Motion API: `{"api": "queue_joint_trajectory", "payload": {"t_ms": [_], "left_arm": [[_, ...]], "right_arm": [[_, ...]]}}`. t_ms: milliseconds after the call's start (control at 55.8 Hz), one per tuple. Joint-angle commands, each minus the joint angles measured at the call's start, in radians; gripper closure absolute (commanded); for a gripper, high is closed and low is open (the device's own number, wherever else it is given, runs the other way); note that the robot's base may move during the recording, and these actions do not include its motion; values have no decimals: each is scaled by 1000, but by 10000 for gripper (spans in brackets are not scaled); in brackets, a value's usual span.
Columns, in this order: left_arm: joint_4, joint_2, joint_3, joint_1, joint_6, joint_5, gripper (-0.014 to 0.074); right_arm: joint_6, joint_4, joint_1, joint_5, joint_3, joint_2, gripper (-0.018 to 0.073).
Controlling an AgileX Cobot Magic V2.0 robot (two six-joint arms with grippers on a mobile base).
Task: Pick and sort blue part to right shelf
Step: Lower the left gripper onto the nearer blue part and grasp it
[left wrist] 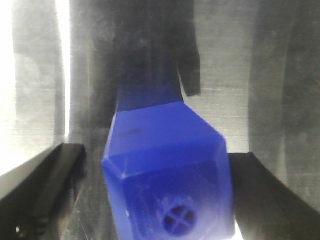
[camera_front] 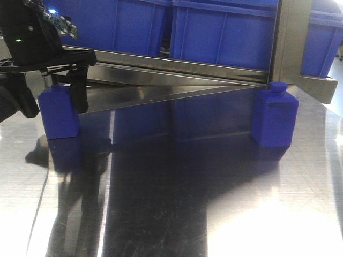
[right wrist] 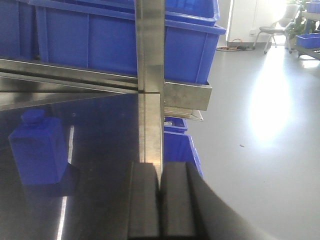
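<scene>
Blue and matte, the part (camera_front: 59, 115) stands upright on the steel surface (camera_front: 187, 203), near its back edge and toward the left side. It has a boxy body, sloped shoulders and a low round nub on top; the left wrist view looks down on that nub from close above.

Around the part is the left gripper (left wrist: 157, 154), spread wide with one black finger on each side of the body. In the left wrist view a dark gap shows between one finger (left wrist: 45, 195) and the part. The other finger meets the part's edge in the picture, and I cannot tell whether it touches. From the front, one finger hangs in front of the part's right side, and the part's base rests on the surface.

Well apart from it, near the back right corner, a second blue block (camera_front: 276, 119) with a larger cap stands upright, just beside a steel post (camera_front: 292, 43). Behind both, a steel rail (camera_front: 177, 67) runs along the back edge, carrying large blue bins (camera_front: 225, 27).

At the right edge, in line with the post, the right gripper (right wrist: 160, 172) has its two dark fingers pressed together with nothing between them. Beyond that edge lies a grey floor (right wrist: 250, 125), and another blue bin (right wrist: 180, 145) sits lower down.
</scene>
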Motion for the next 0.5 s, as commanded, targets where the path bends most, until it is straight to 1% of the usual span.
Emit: {"api": "queue_joint_trajectory", "payload": {"t_ms": [0,126,323,394,484], "left_arm": [[-22,-52,-41,-5,-11,-2,14],[-29,-52,-53,-5,-11,0,73],[-29,-52,-53,-5,-11,0,242],[-29,-52,-53,-5,-11,0,263],[-29,-52,-53,-5,-6,0,264]], "right_arm": [[-8,-3,-2,-88,-9,-17,528],[-8,-3,-2,-88,-9,-17,528],[-8,-3,-2,-88,-9,-17,528],[-8,-3,-2,-88,-9,-17,528],[-8,-3,-2,-88,-9,-17,528]]}}
